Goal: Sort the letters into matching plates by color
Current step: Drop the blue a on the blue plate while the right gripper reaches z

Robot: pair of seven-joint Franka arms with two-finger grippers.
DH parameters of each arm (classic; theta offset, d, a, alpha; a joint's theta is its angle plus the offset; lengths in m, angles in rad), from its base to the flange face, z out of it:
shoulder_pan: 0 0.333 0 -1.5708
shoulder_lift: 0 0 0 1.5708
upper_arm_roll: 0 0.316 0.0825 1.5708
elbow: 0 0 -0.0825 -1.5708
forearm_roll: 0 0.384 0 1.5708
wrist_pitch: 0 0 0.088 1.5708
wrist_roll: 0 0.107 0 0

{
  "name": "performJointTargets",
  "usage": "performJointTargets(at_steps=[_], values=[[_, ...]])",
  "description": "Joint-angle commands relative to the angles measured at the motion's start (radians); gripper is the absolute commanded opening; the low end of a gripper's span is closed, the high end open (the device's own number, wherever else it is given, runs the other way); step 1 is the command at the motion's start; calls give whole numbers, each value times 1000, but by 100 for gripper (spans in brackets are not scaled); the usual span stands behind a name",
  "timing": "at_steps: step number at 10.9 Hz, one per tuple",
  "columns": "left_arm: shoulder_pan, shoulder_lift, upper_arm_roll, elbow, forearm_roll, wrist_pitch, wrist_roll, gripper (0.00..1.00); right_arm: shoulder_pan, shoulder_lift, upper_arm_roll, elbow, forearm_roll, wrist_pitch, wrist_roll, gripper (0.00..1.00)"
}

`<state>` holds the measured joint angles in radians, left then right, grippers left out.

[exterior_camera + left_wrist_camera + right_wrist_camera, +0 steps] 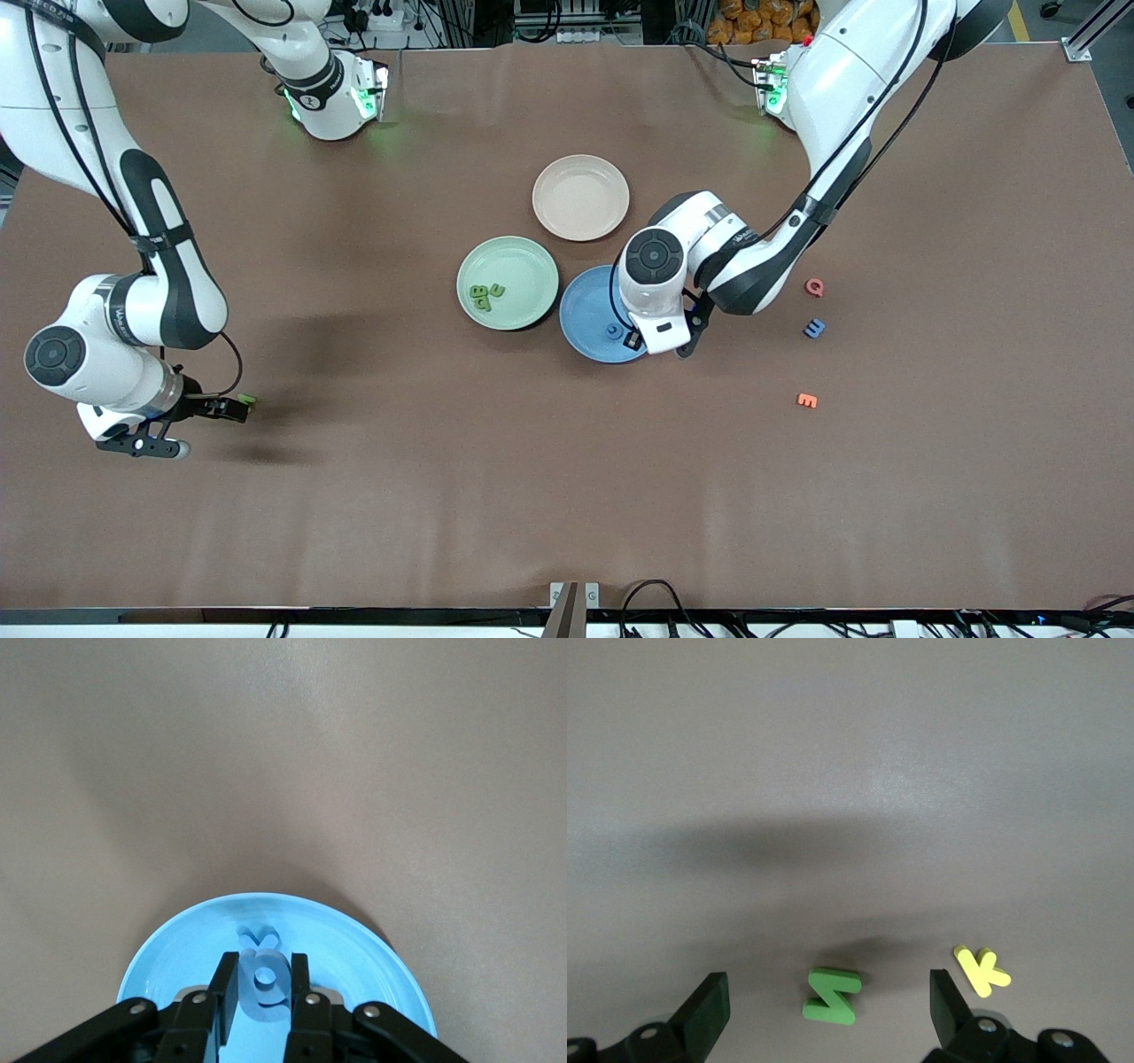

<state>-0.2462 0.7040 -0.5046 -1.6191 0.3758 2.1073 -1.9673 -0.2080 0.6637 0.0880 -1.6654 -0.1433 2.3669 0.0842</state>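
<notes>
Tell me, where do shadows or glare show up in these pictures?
Front view: soft dark shadows on the table near the right arm's gripper. Left wrist view: a broad shadow above the blue plate, a pale sheen higher up. Right wrist view: a dim band above the green letter and the yellow letter.

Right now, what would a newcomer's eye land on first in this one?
The left gripper is over the blue plate, shut on a blue letter. Beside it, the mint green plate holds green letters. At the right arm's end of the table, the right gripper hangs open over a green letter beside a yellow one.
</notes>
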Motion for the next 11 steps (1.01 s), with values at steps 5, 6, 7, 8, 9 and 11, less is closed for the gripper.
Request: performJointTargets(at_steps=[5, 6, 7, 8, 9, 11], values=[[-50, 2, 8, 27, -119, 0, -15, 0, -54, 57, 29, -22, 1, 72, -18, 100], [-53, 3, 8, 31, -121, 3, -13, 13, -59, 57, 29, -39, 1, 102, -18, 100], [-54, 6, 8, 37, -121, 3, -5, 49, -59, 57, 33, -52, 1, 118, -18, 100], [-50, 11, 8, 39, -123, 3, -4, 84, -57, 56, 33, -56, 1, 121, -17, 100], [-53, 11, 9, 39, -120, 3, -2, 100, -53, 56, 35, -59, 1, 121, -15, 100], [-51, 6, 11, 44, -120, 3, 13, 100, -53, 50, 35, -95, 1, 159, -12, 100]])
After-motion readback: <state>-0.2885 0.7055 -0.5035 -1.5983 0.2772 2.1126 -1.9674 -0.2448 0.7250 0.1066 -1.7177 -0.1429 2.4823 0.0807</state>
